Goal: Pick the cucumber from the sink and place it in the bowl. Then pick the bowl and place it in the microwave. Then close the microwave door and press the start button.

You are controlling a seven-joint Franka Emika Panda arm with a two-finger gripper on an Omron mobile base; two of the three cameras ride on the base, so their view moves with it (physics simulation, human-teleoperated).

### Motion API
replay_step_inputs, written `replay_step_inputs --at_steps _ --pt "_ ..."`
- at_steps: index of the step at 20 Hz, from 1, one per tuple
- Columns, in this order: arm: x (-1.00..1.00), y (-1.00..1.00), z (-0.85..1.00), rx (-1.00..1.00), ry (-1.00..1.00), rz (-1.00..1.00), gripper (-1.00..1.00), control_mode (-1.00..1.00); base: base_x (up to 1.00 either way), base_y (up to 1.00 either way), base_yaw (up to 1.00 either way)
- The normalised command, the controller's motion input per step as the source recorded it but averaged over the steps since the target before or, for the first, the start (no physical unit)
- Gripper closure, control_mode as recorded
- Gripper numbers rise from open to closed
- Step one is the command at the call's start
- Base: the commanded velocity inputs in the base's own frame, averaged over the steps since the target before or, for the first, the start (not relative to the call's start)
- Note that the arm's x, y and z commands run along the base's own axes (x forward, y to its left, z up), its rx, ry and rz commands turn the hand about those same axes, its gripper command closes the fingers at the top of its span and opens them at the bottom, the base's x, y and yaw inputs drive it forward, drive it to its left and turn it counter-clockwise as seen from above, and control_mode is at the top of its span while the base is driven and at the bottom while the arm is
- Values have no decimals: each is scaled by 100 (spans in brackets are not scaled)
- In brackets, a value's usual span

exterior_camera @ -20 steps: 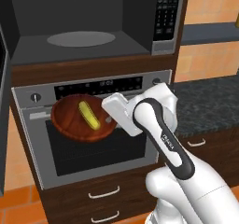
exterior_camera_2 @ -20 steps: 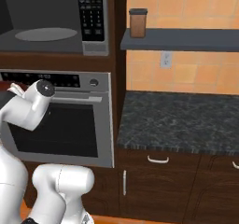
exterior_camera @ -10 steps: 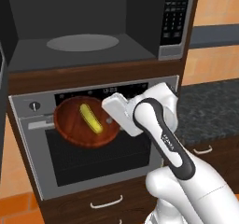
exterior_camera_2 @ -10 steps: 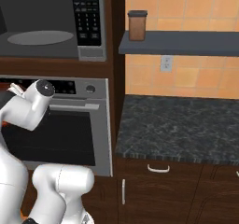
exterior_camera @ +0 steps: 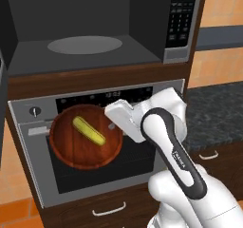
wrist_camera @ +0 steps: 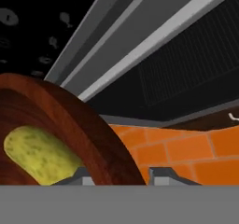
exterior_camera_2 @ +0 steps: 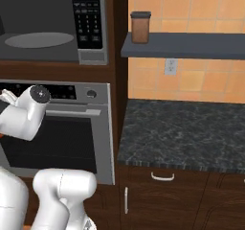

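Note:
The reddish-brown wooden bowl (exterior_camera: 71,148) hangs in front of the steel wall oven, below the microwave (exterior_camera: 80,32), whose dark cavity stands open. The yellow-green cucumber (exterior_camera: 88,130) lies inside the bowl. My gripper (exterior_camera: 115,126) is shut on the bowl's right rim. In the hand view the bowl's rim (wrist_camera: 84,125) runs between my gripper's (wrist_camera: 120,176) fingertips, and the cucumber (wrist_camera: 37,155) lies just inside it. The microwave door (exterior_camera: 2,94) shows edge-on at the far left, swung open. The microwave (exterior_camera_2: 43,23) keypad is at its right side. The sink is out of view.
The wall oven (exterior_camera_2: 52,143) with its bar handle is directly behind the bowl. To the right is a dark stone counter (exterior_camera_2: 182,133) over drawers. Above it, a shelf (exterior_camera_2: 191,44) carries a brown jar (exterior_camera_2: 140,27).
The whole picture has shifted and grown: the base has driven closer to the microwave and oven. The bowl with the cucumber stays in my grip at the same spot relative to the arm.

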Motion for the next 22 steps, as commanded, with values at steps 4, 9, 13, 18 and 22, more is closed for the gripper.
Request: replay_step_inputs --at_steps 4,9,13,18,22 --pt "-35 -27 81 6 -2 -8 100 -100 0 0 0" --pt "3 -36 80 9 15 -17 100 -100 0 0 0" --pt "-6 -51 55 9 13 -13 100 -100 0 0 0" --pt "-2 -52 71 6 12 -15 100 -100 0 0 0" --pt "58 -8 72 3 23 -21 100 -100 0 0 0"
